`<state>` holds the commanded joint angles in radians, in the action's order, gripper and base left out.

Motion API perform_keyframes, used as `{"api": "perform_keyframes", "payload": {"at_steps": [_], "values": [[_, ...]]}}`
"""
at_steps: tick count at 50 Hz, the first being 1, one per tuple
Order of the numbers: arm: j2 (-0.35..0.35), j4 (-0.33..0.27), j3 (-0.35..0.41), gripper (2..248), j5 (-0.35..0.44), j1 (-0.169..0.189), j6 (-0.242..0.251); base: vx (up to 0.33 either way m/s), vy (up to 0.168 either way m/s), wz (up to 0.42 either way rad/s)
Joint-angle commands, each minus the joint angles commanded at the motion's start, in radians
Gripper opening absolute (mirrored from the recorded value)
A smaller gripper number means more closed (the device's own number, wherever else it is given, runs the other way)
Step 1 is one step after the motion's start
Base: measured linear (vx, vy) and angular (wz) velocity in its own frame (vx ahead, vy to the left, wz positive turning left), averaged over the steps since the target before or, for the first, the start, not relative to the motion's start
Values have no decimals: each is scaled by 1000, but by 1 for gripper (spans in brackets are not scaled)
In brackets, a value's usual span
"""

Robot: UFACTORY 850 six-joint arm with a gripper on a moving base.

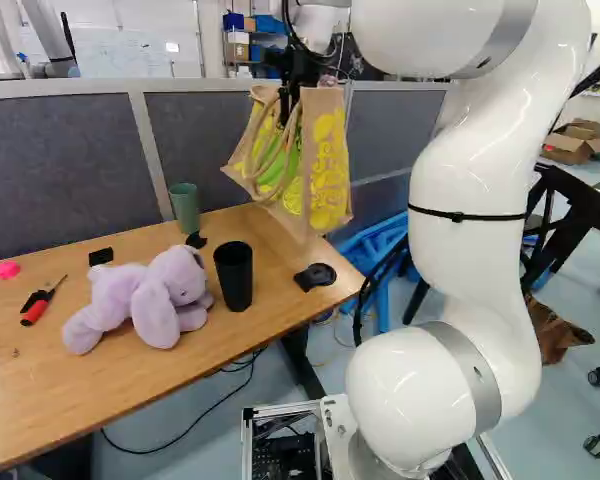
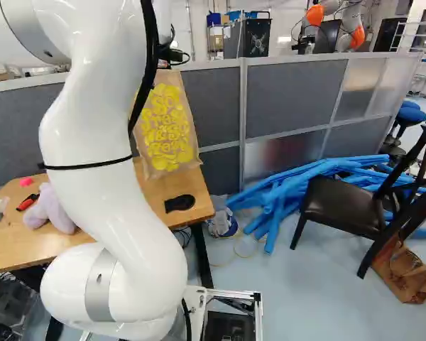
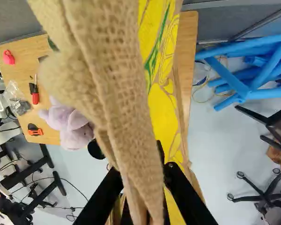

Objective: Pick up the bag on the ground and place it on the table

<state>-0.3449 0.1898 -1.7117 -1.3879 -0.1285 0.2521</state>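
Observation:
High in the left base view, my gripper (image 1: 294,80) is shut on the handles of a tan woven bag (image 1: 328,165) with yellow print. The bag hangs upright at the table's far right end; whether its bottom touches the wooden table (image 1: 205,365) I cannot tell. In the right base view my arm hides the gripper, while the printed side of the bag (image 2: 168,128) faces the camera. Rough tan cloth runs between the fingers of the gripper (image 3: 143,180) in the wrist view and covers much of what lies beneath.
On the table are a purple plush toy (image 1: 145,295), a black cup (image 1: 234,275), a green cup (image 1: 184,207) and a red-handled tool (image 1: 40,303). A grey partition (image 2: 291,99) stands behind. Blue tubes (image 2: 284,192), a dark chair (image 2: 344,206) and a brown bag (image 2: 405,273) are at the right. Another robot (image 2: 326,18) stands beyond.

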Motion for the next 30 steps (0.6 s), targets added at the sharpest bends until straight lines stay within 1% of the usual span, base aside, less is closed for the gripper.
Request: {"api": "perform_keyframes", "payload": {"at_steps": [30], "values": [[-59,0,30,22,90,-7,0,0,0,0]]}}
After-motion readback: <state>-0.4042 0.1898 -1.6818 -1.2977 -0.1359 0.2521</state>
